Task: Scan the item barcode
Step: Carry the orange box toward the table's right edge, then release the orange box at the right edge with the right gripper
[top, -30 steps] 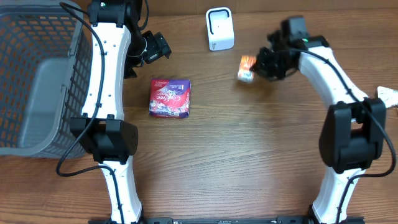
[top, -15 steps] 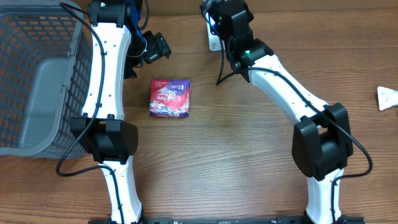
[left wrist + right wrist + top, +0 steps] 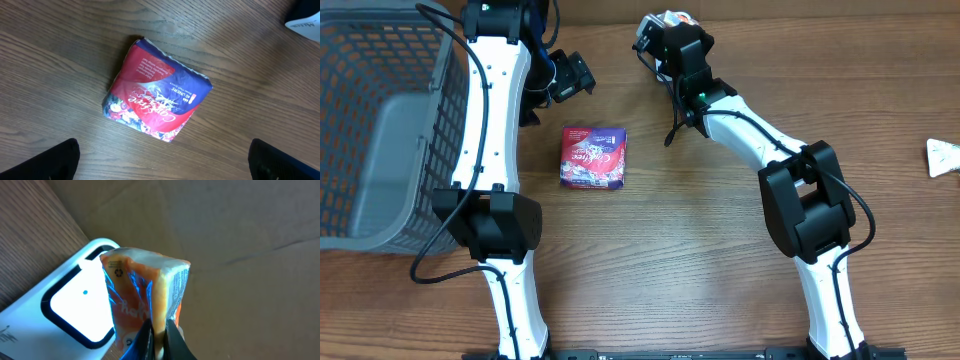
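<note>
Right wrist view gives you the clearest read: the right gripper [image 3: 159,336] is clamped on the lower edge of the orange packet [image 3: 145,292], holding it upright just above the white scanner [image 3: 70,307], whose face sits below and to the left of it. A bluish sheen lies across the packet's wrapper, which may be the scanner's light, but you cannot tell from here whether the barcode itself faces the window or whether a read has registered. So judge the task as well along: the item is picked up and presented, and what remains is confirming the scan, perhaps with a small turn of the packet, and then letting it go. Compared with a second ago, the right arm has swung from the open table to the right of the scanner, where it carried the packet, across to the far edge directly over the scanner. The left gripper [image 3: 570,78] hangs spread wide and empty, unmoved, above the red and blue pack [image 3: 155,97], which lies flat where it did, with the basket [image 3: 360,60] off to its left.
</note>
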`<state>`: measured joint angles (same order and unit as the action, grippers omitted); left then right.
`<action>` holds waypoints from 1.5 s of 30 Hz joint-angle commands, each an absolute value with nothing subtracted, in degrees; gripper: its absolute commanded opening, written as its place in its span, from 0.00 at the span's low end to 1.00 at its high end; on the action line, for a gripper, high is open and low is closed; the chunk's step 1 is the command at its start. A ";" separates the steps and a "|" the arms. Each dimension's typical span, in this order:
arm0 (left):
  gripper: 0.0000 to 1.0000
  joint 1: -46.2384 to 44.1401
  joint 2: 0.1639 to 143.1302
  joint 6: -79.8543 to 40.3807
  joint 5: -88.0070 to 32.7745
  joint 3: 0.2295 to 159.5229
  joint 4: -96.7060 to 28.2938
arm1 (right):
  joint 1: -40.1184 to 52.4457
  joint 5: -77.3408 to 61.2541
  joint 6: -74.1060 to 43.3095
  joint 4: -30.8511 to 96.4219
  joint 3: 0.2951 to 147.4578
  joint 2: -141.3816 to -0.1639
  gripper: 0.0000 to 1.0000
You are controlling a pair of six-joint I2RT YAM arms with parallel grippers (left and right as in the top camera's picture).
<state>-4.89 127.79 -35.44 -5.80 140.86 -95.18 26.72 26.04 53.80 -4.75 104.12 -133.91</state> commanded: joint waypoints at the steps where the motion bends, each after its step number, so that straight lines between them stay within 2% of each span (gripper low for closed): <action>1: 1.00 -5.04 128.25 -34.70 -5.78 140.86 -95.33 | 26.50 35.86 43.88 -9.45 105.30 -133.95 0.04; 2: 1.00 -5.04 128.25 -34.70 -5.78 140.86 -95.33 | 26.17 39.66 39.99 -10.48 105.91 -133.82 0.04; 4: 1.00 -5.04 128.25 -34.70 -5.78 140.86 -95.33 | 24.45 44.53 32.40 -4.80 108.60 -132.75 0.04; 8: 1.00 -5.06 128.25 -34.70 -5.78 140.86 -95.33 | 17.65 46.44 11.49 12.88 110.76 -126.67 0.04; 10: 1.00 -5.04 128.25 -34.70 -5.78 140.86 -95.33 | 12.10 46.17 -0.75 23.59 110.76 -122.83 0.04; 12: 1.00 -5.04 128.25 -34.70 -5.78 140.84 -95.33 | 2.66 42.09 -14.11 40.25 110.76 -118.45 0.04; 15: 1.00 -5.04 128.25 -34.70 -5.78 140.86 -95.33 | -8.29 34.15 -22.57 52.56 110.76 -117.10 0.04; 20: 1.00 -5.04 128.25 -34.70 -5.78 140.84 -95.33 | -23.68 19.38 -27.31 61.98 110.52 -117.56 0.04; 26: 1.00 -5.06 128.25 -34.70 -5.78 140.86 -95.33 | -38.17 5.41 -27.27 64.45 108.20 -118.04 0.04; 28: 1.00 -5.04 128.25 -34.70 -5.78 140.86 -95.33 | -41.19 4.73 -27.24 64.20 106.43 -118.10 0.03; 34: 1.00 -5.04 128.25 -34.70 -5.78 140.86 -95.31 | -45.87 4.97 -27.27 61.73 103.42 -118.43 0.04; 45: 1.00 -5.04 128.25 -34.70 -5.78 140.86 -95.33 | -44.95 4.82 -27.24 58.61 102.26 -119.07 0.04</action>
<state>-4.89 127.79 -35.44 -5.80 140.84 -95.20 -45.74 5.02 -26.98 59.59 102.56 -118.61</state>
